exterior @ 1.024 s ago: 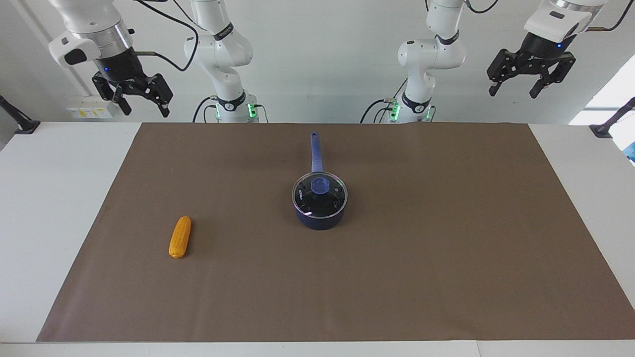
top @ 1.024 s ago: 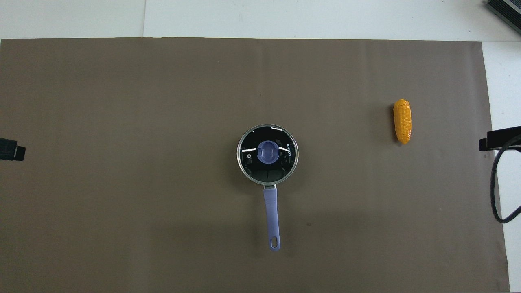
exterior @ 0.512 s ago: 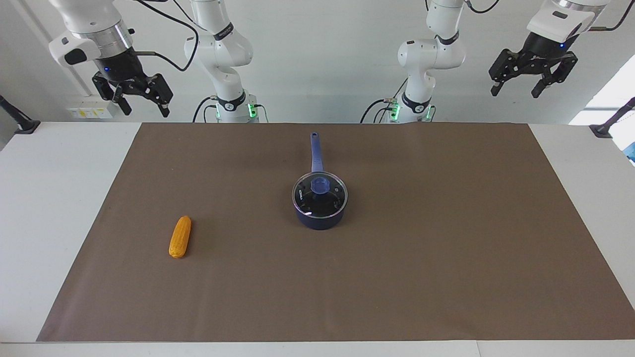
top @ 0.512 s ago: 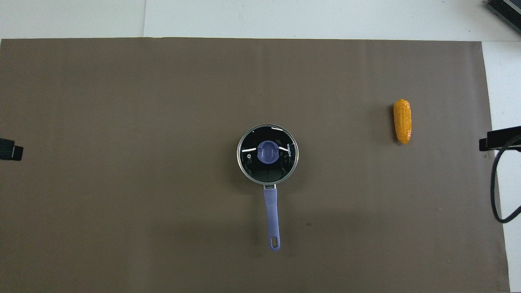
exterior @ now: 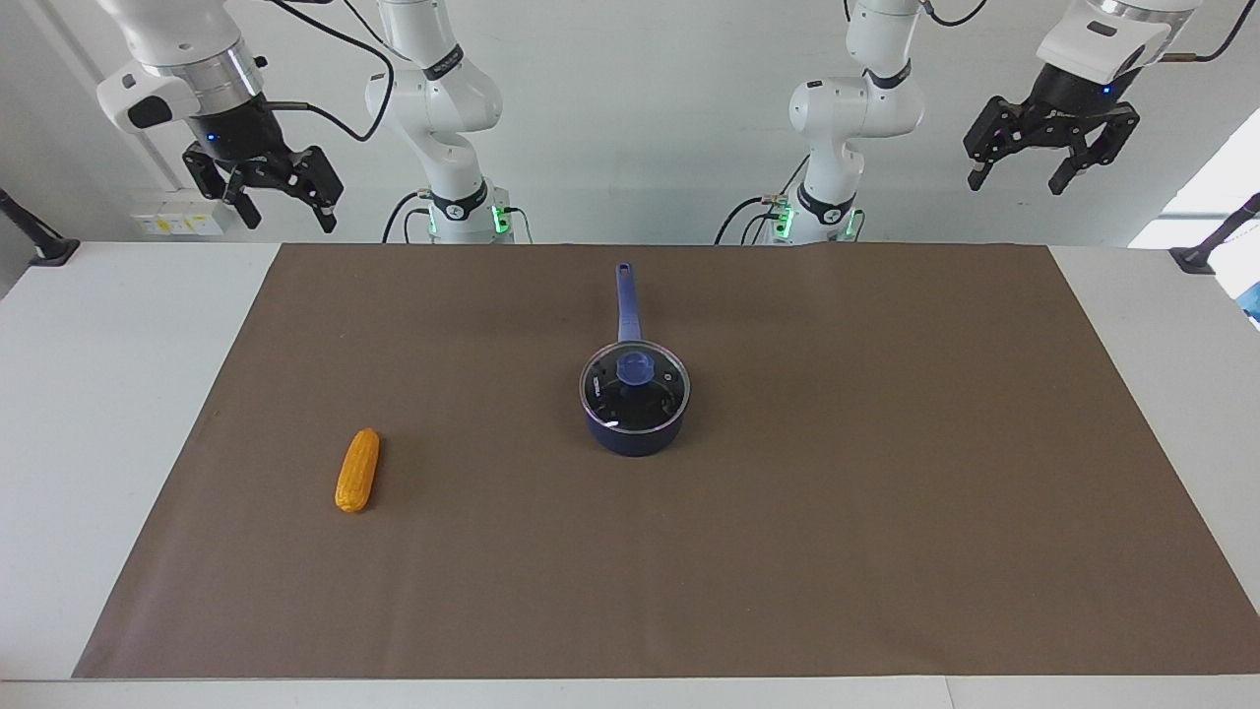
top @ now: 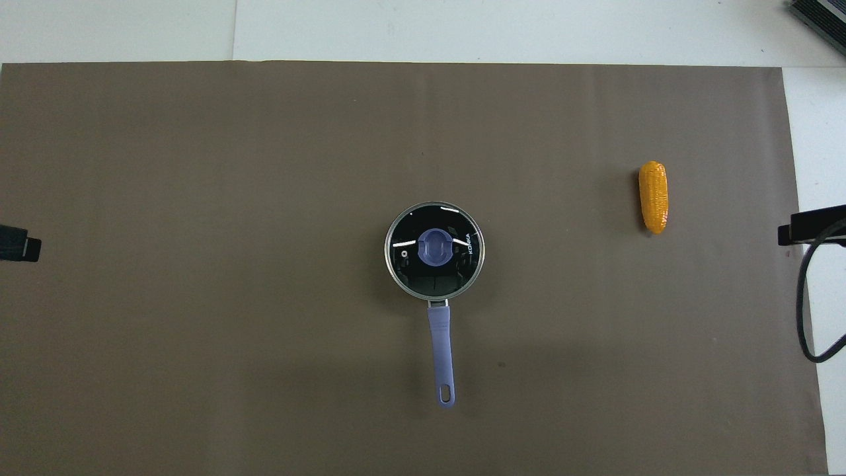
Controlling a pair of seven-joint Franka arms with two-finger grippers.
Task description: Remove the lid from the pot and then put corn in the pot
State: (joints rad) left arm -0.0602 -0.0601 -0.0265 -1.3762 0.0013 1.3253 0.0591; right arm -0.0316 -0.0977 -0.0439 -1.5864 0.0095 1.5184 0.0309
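The pot [exterior: 635, 435] is a small navy saucepan in the middle of the brown mat, its long blue handle [top: 441, 350] pointing toward the robots. The glass lid [exterior: 658, 396] with its blue knob [top: 434, 248] sits closed on the pot. The corn [exterior: 356, 471] lies on the mat toward the right arm's end, farther from the robots than the pot; it also shows in the overhead view [top: 653, 196]. My left gripper [exterior: 1016, 185] is open and empty, high over the left arm's end of the table. My right gripper [exterior: 285, 217] is open and empty, high over the right arm's end.
The brown mat [exterior: 886, 492] covers most of the white table [exterior: 98, 394]. Black stand feet sit at the table corners nearest the robots [exterior: 39, 246] [exterior: 1206, 251]. A black cable loop [top: 803, 311] hangs over the right arm's end.
The left gripper swayed slightly and came back to about the same place. The pot, the lid, the corn and the right gripper have not moved.
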